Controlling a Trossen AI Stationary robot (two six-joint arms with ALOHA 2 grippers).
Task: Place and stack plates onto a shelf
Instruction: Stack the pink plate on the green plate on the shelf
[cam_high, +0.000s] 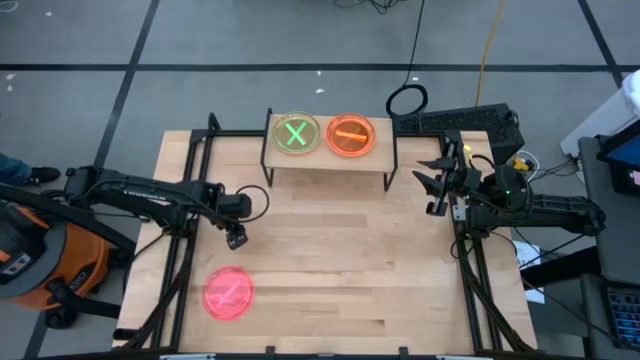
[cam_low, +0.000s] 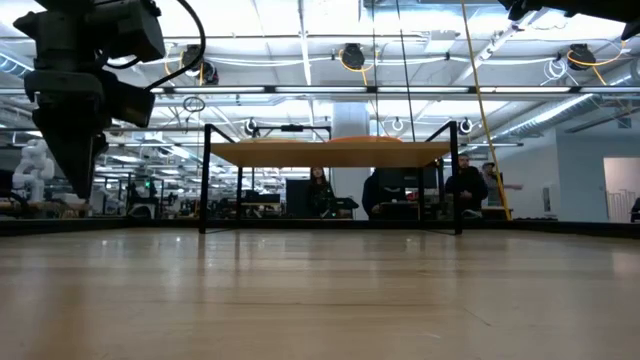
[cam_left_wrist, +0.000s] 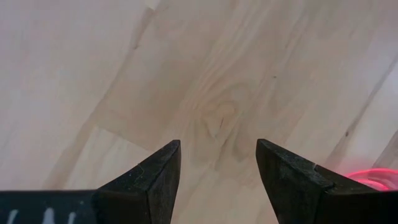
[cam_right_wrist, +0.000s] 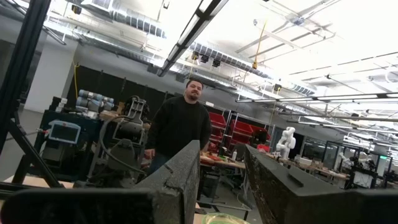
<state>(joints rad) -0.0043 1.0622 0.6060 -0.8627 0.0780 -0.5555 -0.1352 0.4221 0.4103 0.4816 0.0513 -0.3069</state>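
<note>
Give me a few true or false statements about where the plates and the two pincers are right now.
1. The green plate and the orange plate lie side by side on the shelf. True.
2. The pink plate is stacked on the green one. False: it lies alone on the table, near the front left.
3. The left pincer holds the pink plate. False: it is open and empty above bare wood.
4. The right pincer is open, off to the shelf's right. True.

There is printed lettering along the left arm.
</note>
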